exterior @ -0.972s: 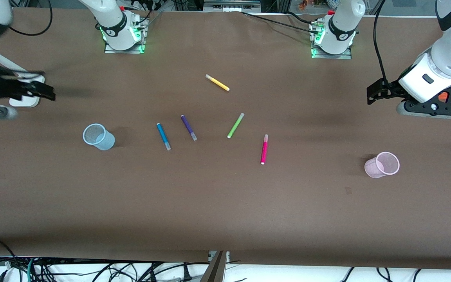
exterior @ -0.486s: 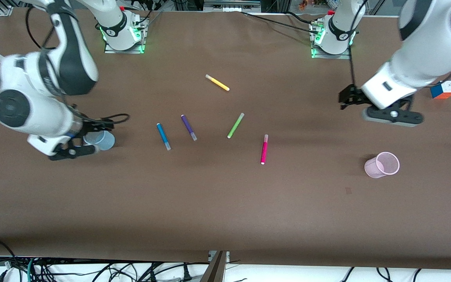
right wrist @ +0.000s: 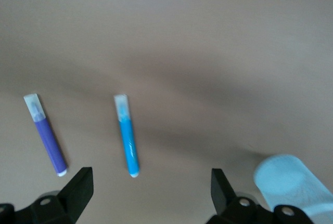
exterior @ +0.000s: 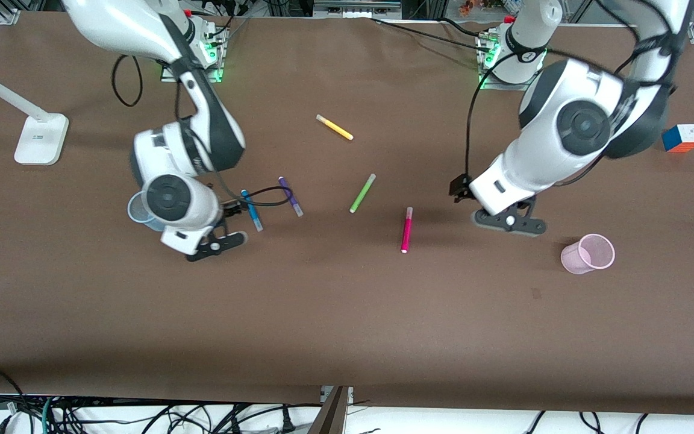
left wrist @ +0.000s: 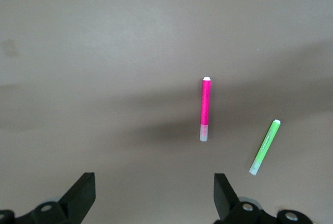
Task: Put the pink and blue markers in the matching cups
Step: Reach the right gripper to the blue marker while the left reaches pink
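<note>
The blue marker (exterior: pixel 252 210) lies on the table and also shows in the right wrist view (right wrist: pixel 127 135). My right gripper (exterior: pixel 237 208) is open and empty (right wrist: pixel 150 180), over the table between the blue marker and the pale blue cup (exterior: pixel 140 212). My right wrist partly hides that cup, which also shows in the right wrist view (right wrist: pixel 291 185). The pink marker (exterior: pixel 406 229) lies mid-table and also shows in the left wrist view (left wrist: pixel 205 108). My left gripper (exterior: pixel 457 188) is open and empty (left wrist: pixel 153 187), over bare table beside the pink marker. The pale pink cup (exterior: pixel 588 254) stands toward the left arm's end.
A purple pen (exterior: pixel 291 196), a lime-green pen (exterior: pixel 362 193) and a yellow pen (exterior: pixel 334 127) lie between the two markers and the bases. A colour cube (exterior: pixel 682 137) sits at the left arm's end. A white lamp base (exterior: pixel 37 138) sits at the right arm's end.
Both arms have swung in toward the middle of the table. My right gripper went past the blue cup to the blue marker. My left gripper came in toward the pink marker.
</note>
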Controlling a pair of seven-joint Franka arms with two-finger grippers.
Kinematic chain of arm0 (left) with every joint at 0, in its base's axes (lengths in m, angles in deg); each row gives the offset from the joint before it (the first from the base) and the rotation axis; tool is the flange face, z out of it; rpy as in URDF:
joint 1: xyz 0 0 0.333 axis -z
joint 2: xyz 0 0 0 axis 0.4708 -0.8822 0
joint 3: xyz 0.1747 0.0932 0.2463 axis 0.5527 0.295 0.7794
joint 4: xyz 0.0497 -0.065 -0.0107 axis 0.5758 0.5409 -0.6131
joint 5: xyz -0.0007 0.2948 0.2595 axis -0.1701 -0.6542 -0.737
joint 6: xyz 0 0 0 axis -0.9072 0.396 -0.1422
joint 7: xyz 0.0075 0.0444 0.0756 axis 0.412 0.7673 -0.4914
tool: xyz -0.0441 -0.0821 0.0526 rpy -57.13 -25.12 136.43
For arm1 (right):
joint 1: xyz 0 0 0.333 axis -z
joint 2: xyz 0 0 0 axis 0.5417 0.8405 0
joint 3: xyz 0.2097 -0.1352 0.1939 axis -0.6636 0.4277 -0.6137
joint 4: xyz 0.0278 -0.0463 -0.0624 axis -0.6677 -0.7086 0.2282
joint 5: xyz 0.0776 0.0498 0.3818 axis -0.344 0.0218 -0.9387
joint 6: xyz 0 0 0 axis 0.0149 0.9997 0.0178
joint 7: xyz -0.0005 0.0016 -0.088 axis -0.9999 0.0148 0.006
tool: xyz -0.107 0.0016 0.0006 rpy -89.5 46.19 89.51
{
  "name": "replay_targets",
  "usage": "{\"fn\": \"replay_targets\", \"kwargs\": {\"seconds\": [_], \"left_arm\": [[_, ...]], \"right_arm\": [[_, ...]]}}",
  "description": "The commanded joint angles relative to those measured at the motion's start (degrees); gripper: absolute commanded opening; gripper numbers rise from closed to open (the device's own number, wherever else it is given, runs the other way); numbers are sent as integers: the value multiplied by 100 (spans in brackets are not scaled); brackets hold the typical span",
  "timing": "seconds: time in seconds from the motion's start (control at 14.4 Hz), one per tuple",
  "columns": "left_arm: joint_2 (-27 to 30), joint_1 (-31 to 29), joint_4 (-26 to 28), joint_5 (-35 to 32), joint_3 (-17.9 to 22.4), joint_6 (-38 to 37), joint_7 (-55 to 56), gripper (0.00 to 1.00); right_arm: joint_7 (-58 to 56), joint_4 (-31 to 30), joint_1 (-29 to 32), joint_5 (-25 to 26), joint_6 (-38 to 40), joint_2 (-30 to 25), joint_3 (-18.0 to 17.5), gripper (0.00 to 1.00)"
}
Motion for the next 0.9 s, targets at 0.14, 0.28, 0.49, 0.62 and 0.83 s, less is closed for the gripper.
{"fn": "replay_targets", "kwargs": {"seconds": [0.14, 0.28, 0.49, 0.62, 0.83], "left_arm": [[-768, 334, -54, -64, 0, 471, 590, 100], [-1093, 351, -54, -64, 0, 778, 590, 100], [-1454, 492, -54, -73, 27, 1165, 599, 100], [-1656, 518, -54, -239, 27, 1385, 599, 100], [-2025, 571, -19, -380, 27, 1850, 712, 100]], "right_arm": [[-35, -100, -167, -141, -709, 485, -60, 100], [-53, -118, -193, -141, -833, 679, -51, 100], [-27, -459, -255, -149, -1350, 741, -60, 100], [-18, -610, -272, -149, -1510, 741, -60, 100], [-9, -610, -299, -149, -1528, 741, -60, 63]]}}
